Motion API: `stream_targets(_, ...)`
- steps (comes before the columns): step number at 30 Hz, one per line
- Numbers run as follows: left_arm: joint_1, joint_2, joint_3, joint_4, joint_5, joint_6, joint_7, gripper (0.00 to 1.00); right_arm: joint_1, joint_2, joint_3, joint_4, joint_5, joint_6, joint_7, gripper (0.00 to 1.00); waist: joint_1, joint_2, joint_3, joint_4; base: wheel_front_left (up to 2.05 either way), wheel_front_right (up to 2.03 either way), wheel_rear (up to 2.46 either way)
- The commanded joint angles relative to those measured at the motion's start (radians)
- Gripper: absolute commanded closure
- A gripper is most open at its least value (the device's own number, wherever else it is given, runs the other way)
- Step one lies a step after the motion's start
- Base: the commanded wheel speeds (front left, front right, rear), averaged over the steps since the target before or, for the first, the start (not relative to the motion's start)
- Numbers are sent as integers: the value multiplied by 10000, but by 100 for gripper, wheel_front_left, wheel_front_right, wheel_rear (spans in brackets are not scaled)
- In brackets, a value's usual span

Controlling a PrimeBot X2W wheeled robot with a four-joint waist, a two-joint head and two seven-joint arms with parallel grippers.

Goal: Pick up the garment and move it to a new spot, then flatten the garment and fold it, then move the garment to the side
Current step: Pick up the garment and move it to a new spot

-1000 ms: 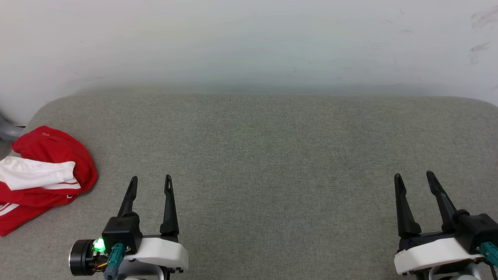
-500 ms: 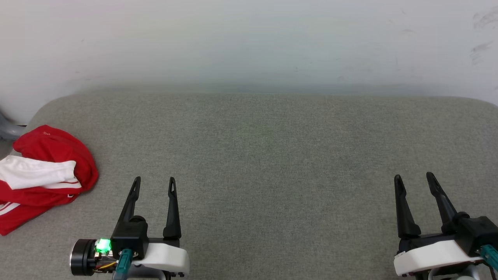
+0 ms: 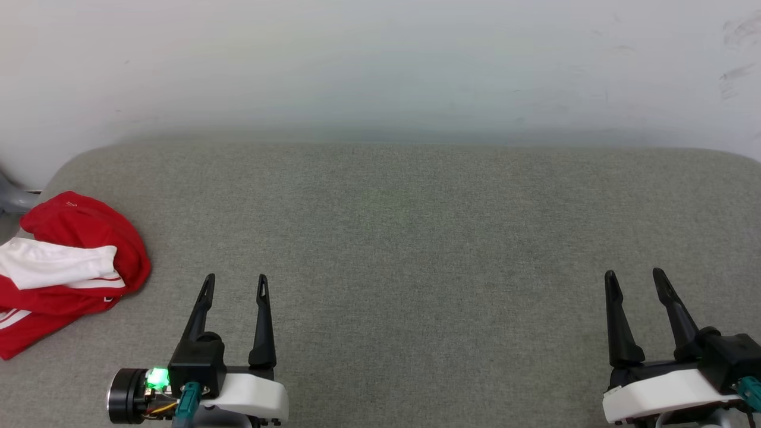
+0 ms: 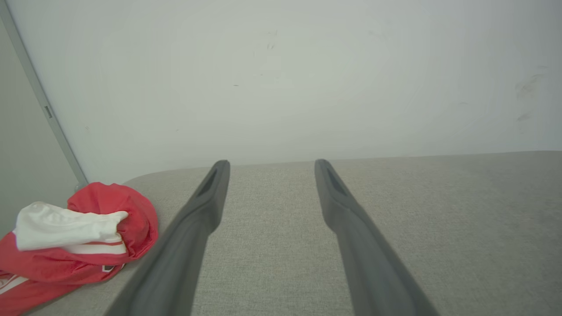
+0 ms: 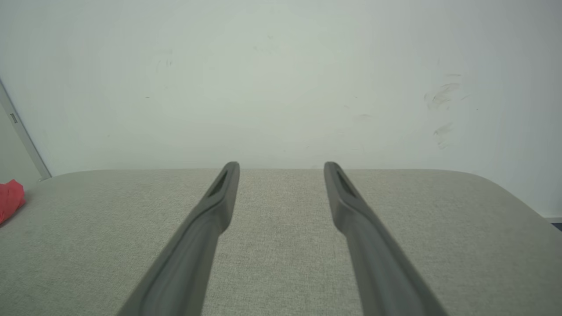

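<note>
The garment (image 3: 71, 267) lies crumpled at the far left edge of the grey padded surface (image 3: 416, 238), red with a white sleeve on top and striped trim. The left wrist view has the garment (image 4: 79, 237) at its lower left, and the right wrist view catches a red corner of the garment (image 5: 9, 199) at its left edge. My left gripper (image 3: 235, 279) stands open and empty to the right of the garment, apart from it. Near the lower right, my right gripper (image 3: 635, 274) is open and empty too.
A pale wall (image 3: 380, 65) rises directly behind the padded surface. A grey bar (image 3: 9, 199) shows at the far left beside the garment. The surface has rounded back corners.
Both grippers have stayed in place. The left one has turned a little at the wrist. The garment has not moved.
</note>
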Motion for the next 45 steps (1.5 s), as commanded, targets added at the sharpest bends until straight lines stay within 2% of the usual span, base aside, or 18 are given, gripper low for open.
stream_targets(1,66,-46,50,20,38,-54,-28,0,97,16,0,23,30,-7,-28,0,0,0,-3,2,0,0,0)
stream_targets(12,24,-120,120,110,111,-176,-28,0,147,16,-10,41,64,-7,-28,0,0,0,-11,108,0,0,0)
stream_targets(20,-147,-124,177,170,185,-203,-26,0,135,18,87,-15,62,-7,-27,0,0,0,16,733,0,0,0)
stream_targets(45,22,-141,725,202,97,-251,-26,0,269,17,315,-161,-8,-7,-27,0,0,0,-34,4124,0,0,0)
